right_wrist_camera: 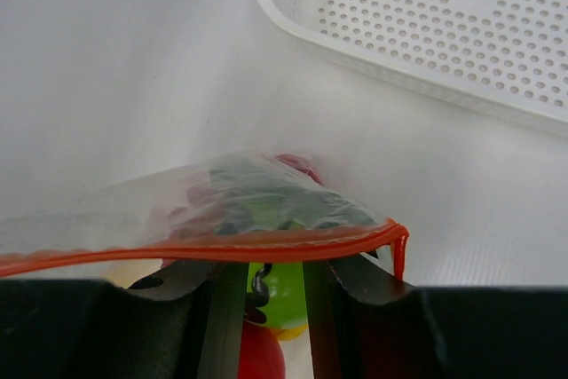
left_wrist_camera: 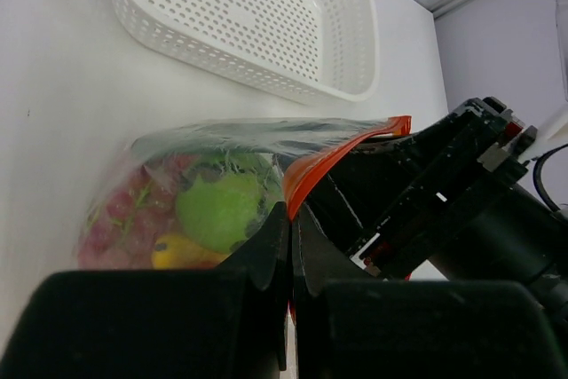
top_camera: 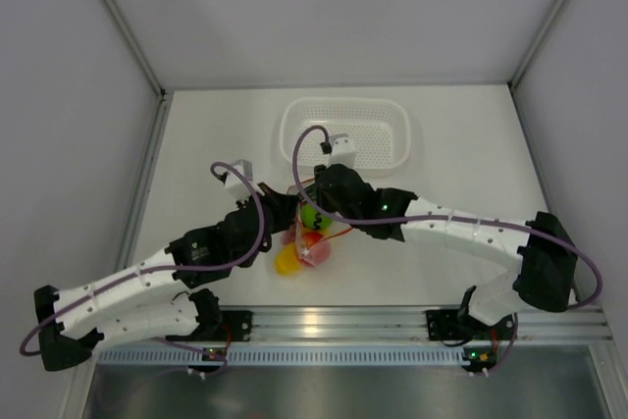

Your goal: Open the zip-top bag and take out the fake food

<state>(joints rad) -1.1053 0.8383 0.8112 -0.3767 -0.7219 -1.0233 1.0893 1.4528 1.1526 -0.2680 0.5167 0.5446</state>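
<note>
The zip-top bag (top_camera: 306, 242) lies between both arms, holding the fake food: a green ball (top_camera: 310, 215), a yellow piece (top_camera: 287, 261) and a red piece (top_camera: 316, 240). My left gripper (left_wrist_camera: 293, 212) is shut on the orange-red zip strip (left_wrist_camera: 333, 159). Beside it the bag (left_wrist_camera: 177, 153) shows the green ball (left_wrist_camera: 222, 210), grapes (left_wrist_camera: 115, 210) and a yellow piece (left_wrist_camera: 177, 255). My right gripper (right_wrist_camera: 264, 259) has its jaws apart. The zip strip (right_wrist_camera: 177, 256) runs across its fingertips. The green ball (right_wrist_camera: 280, 290) and a red piece (right_wrist_camera: 262, 352) show between its fingers.
A white perforated basket (top_camera: 294, 139) stands just behind the bag; it also shows in the left wrist view (left_wrist_camera: 266, 86) and the right wrist view (right_wrist_camera: 426, 51). The right gripper's black body (left_wrist_camera: 444, 210) is close to my left fingers. Walls enclose the table.
</note>
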